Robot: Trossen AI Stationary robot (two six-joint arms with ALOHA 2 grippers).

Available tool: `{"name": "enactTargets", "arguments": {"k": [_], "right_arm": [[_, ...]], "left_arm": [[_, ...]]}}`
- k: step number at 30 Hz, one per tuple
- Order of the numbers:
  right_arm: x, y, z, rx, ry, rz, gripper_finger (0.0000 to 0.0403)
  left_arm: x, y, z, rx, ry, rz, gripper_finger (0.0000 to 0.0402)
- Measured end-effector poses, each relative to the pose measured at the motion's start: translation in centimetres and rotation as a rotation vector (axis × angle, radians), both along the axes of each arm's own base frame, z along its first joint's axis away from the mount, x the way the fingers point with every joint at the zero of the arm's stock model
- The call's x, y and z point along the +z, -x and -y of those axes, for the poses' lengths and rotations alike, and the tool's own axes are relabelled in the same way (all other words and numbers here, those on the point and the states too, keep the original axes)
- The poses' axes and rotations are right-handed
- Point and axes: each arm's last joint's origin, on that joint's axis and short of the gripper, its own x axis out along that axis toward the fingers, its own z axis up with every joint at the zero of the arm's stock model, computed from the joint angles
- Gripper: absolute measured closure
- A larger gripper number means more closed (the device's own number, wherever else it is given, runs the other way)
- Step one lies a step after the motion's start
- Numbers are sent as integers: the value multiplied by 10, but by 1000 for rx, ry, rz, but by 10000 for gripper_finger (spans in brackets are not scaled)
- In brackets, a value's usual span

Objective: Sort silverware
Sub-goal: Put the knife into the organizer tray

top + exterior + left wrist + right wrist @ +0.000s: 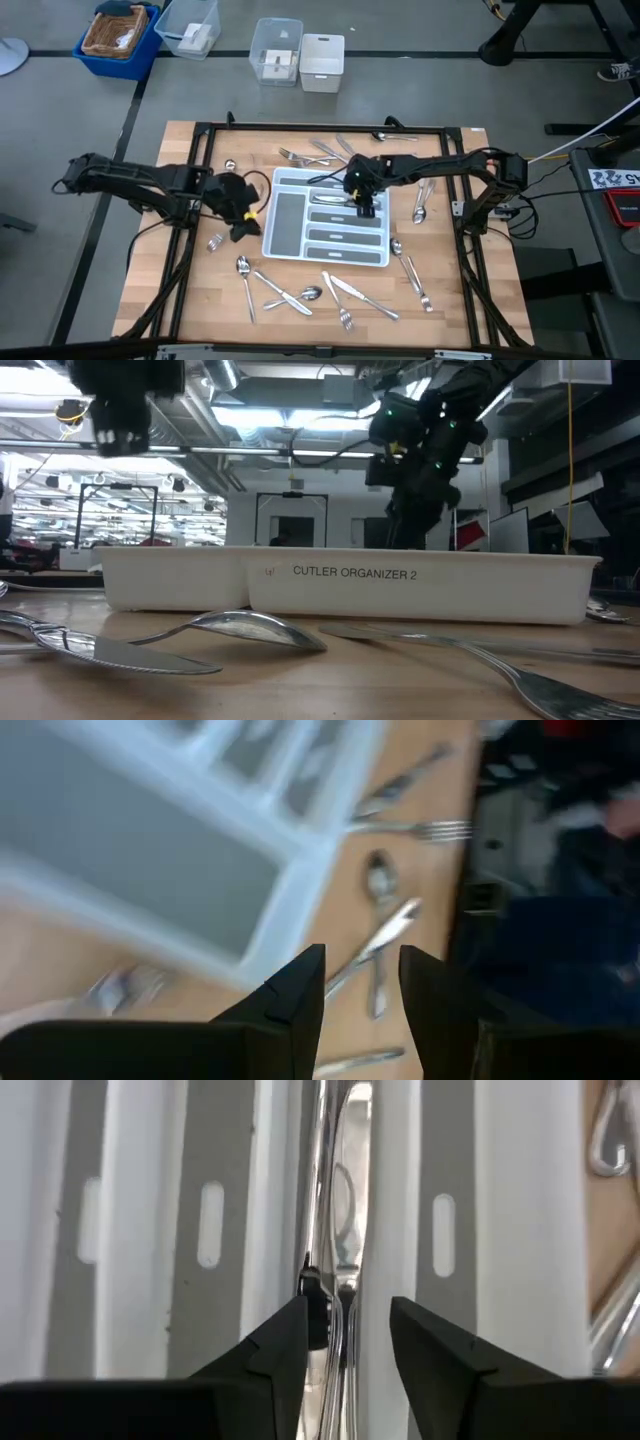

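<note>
High view: a white rectangular plastic tray with grey compartments (327, 225) is seen at the middle of the light wooden table (150, 290), and the silverware, small shiny silver forks, spoons and knives, is spread around it. Several forks (300, 156) lie just beyond the far edge of the tray, a spoon (420, 212) and other pieces lie at its right side, and a group of spoons, knives and a fork (345, 316) lies on the near part of the table. A few pieces (330, 197) are already placed in the narrow compartments of the tray.

The right gripper (364, 205) is held over the upper narrow compartments, well inside the tray. In the right wrist view its two dark fingers (275, 1355) stand apart with a gap between them, and nothing is gripped; directly under the gap a shiny piece of silverware (345, 1230) is lying lengthwise in one grey compartment.

The left gripper (243, 222) is located just beside the left edge of the tray, above the table. In the left wrist view its fingers (300, 990) are parted by a moderate gap and nothing is held between them; beyond them a spoon (378, 885) and a knife (385, 932) are seen on the wood near a corner of the tray.

In the low view the side wall of the tray (350, 585) carries the words CUTLER ORGANIZER 2, and a spoon (245, 628) lies in front of it.
</note>
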Motion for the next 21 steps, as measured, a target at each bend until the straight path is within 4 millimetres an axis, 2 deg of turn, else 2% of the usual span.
{"name": "enactTargets", "arguments": {"k": [5,9,17,21], "right_arm": [[23,-7,1,-44,-33,-9,256],[46,-10,0,-18,-114,-16,256],[97,-17,-9,-39,-271,8,255],[121,-21,-28,23,-269,30,255]], "left_arm": [[6,-15,19,-77,-106,179,282],[1,-32,34,-131,-179,253,282],[-37,-58,66,-329,-294,196,282],[-56,-62,81,-412,-330,138,282]]}}
